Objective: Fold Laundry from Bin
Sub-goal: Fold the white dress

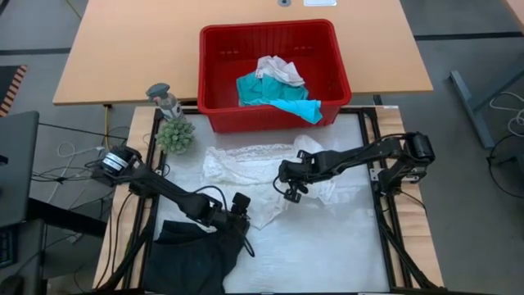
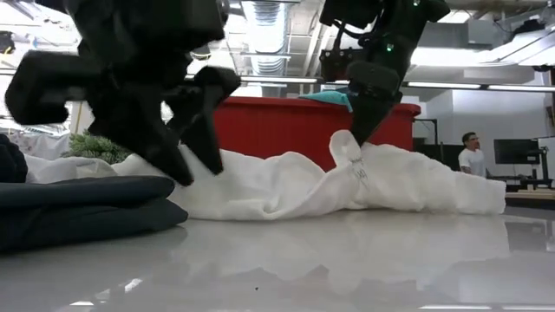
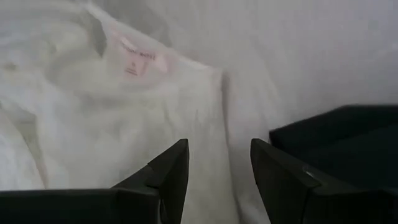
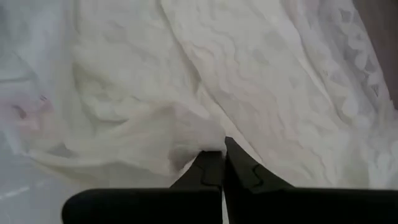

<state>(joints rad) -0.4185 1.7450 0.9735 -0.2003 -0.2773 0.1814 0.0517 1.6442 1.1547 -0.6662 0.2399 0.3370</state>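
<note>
We see the right claw (image 1: 291,193) pinching the white lacy cloth (image 1: 246,164), fingers pressed together. The left claw (image 1: 239,211) is spread, empty, beside the black garment (image 1: 192,254).

Black garment (image 1: 192,254) cut off by the high view's bottom edge, with its upper edge covered by the left gripper (image 1: 240,215). White lacy garment (image 1: 254,168) partly hidden under the right arm (image 1: 360,156), its pinched fold lost between the closed fingers of the right gripper (image 4: 224,163). Small pink label (image 3: 134,59) too blurred to read. Teal garment (image 2: 329,98) barely showing above the red bin (image 2: 295,126) rim in the low view. Distant person (image 2: 471,156) tiny, cut off below by the white garment.
</note>
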